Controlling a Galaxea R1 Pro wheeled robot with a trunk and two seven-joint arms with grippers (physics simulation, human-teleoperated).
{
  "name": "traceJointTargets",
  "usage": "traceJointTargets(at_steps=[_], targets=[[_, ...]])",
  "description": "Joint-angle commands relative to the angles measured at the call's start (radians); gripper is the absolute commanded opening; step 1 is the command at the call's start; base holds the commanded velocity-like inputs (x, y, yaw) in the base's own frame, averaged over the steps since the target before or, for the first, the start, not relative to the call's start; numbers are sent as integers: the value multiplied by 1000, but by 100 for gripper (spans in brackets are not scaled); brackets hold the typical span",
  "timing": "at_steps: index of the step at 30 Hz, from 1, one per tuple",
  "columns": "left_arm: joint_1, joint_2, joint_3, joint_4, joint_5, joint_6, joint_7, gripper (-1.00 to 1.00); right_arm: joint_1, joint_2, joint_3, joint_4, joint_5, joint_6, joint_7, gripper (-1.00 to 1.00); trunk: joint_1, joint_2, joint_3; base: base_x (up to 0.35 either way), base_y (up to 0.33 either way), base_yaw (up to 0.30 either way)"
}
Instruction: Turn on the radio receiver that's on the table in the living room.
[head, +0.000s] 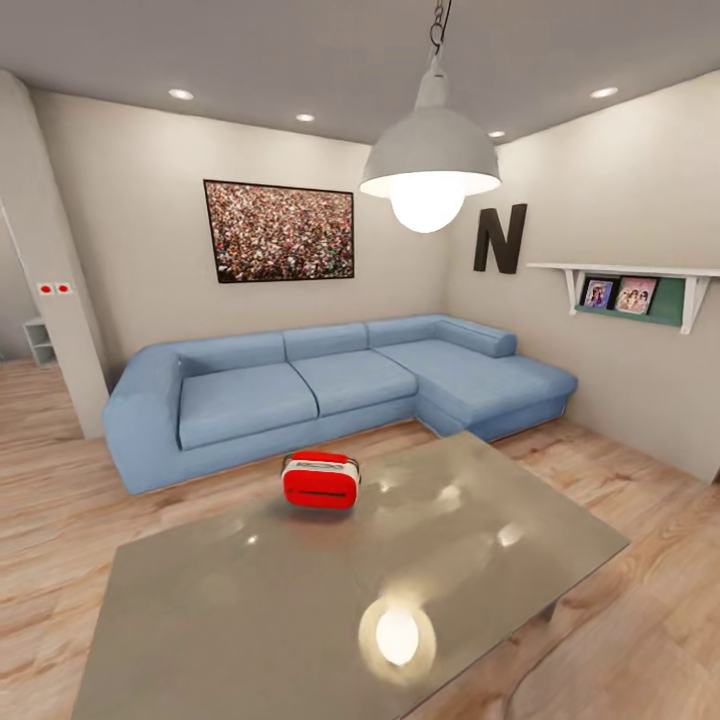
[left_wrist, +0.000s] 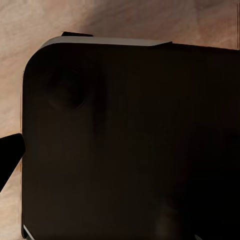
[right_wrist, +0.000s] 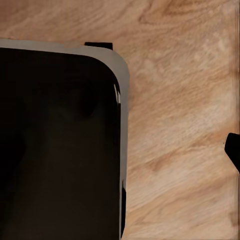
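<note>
In the left wrist view a large black rounded body panel (left_wrist: 130, 145) of the robot with a thin grey rim lies under the camera, and one dark fingertip (left_wrist: 9, 155) of the left tool pokes in beside it. The right wrist view has a matching black, grey-edged panel (right_wrist: 55, 145) and a dark fingertip (right_wrist: 233, 150) of the right tool; whether either tool is parted or closed cannot be told.

Large dark block letter "N" (head: 499, 239), mounted on the beige right-hand wall (head: 620, 200) above the end of the white shelf (head: 630, 270). Two picture cards (head: 620, 295) standing on the green ledge under that shelf carry images too small to read; no other lettering is legible
</note>
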Motion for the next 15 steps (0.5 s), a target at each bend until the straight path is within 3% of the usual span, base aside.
traceJointTargets(at_steps=[1,15], targets=[[0,0,0,0,0,0,0,100,0,0,0,0,0,0,0,100,0,0,0,249,-184,0],[0,2,0,0,0,-1,0,100,0,-1,0,0,0,0,-1,100,0,0,0,241,-182,0]])
